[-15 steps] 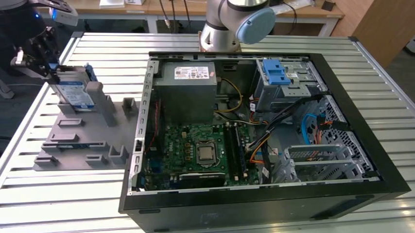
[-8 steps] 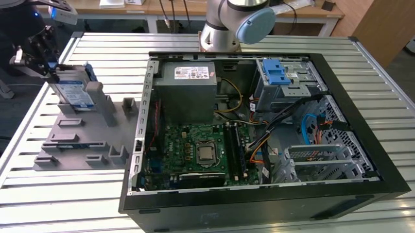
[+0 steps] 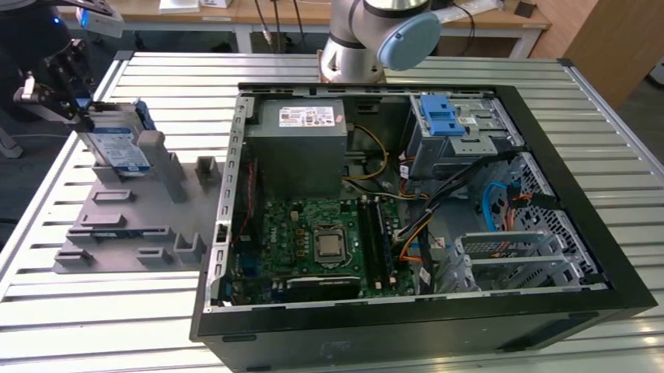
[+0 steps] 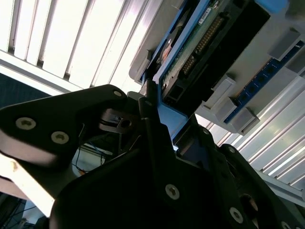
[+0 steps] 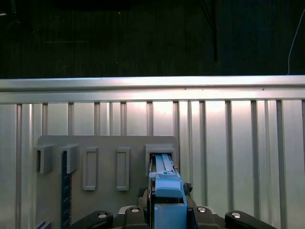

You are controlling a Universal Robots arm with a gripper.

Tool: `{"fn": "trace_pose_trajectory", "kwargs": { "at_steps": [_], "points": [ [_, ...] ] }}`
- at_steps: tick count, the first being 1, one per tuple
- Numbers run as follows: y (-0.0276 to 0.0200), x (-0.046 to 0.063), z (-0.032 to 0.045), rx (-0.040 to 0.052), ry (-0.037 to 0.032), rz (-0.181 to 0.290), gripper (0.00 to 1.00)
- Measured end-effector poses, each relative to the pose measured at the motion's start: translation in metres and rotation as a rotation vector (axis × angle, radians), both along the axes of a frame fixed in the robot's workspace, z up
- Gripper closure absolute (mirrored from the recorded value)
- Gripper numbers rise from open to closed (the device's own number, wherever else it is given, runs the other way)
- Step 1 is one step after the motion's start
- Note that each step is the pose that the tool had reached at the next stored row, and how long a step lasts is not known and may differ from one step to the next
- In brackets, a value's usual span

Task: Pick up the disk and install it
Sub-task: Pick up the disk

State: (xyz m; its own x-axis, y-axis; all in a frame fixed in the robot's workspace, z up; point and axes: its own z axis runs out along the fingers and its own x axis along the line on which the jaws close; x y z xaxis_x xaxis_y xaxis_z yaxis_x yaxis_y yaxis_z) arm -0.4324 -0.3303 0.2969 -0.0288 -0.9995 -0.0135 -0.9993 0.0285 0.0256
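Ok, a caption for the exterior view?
Gripper at the disk standing in the grey holder, beside the open computer case.

A slatted metal table (image 3: 124,311) carries a grey rack (image 3: 124,233) of upright slots and, just beside it on the exterior view's right, an open black computer case (image 3: 415,318). Inside the case a grey box (image 3: 301,151) with a white sticker sits above a green circuit board (image 3: 301,233) (its square processor socket (image 3: 330,243) holds a silver chip). A metal cage (image 3: 456,136) with a blue latch (image 3: 444,116) occupies the far corner, and a blue cable (image 3: 487,206) curls below it. Wooden desks (image 3: 207,15) stand behind the table.
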Motion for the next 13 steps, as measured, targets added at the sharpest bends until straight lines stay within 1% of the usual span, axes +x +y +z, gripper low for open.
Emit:
{"fn": "trace_pose_trajectory", "kwargs": {
  "at_steps": [3, 8, 13],
  "points": [
    [0.0, 0.0, 0.0, 0.0, -0.0001, 0.0, 0.64],
    [0.0001, 0.0, 0.0043, 0.0013, 0.0, 0.0, 0.64],
    [0.0, 0.0, 0.0044, 0.0025, -0.0001, 0.0, 0.64]
  ]
}}
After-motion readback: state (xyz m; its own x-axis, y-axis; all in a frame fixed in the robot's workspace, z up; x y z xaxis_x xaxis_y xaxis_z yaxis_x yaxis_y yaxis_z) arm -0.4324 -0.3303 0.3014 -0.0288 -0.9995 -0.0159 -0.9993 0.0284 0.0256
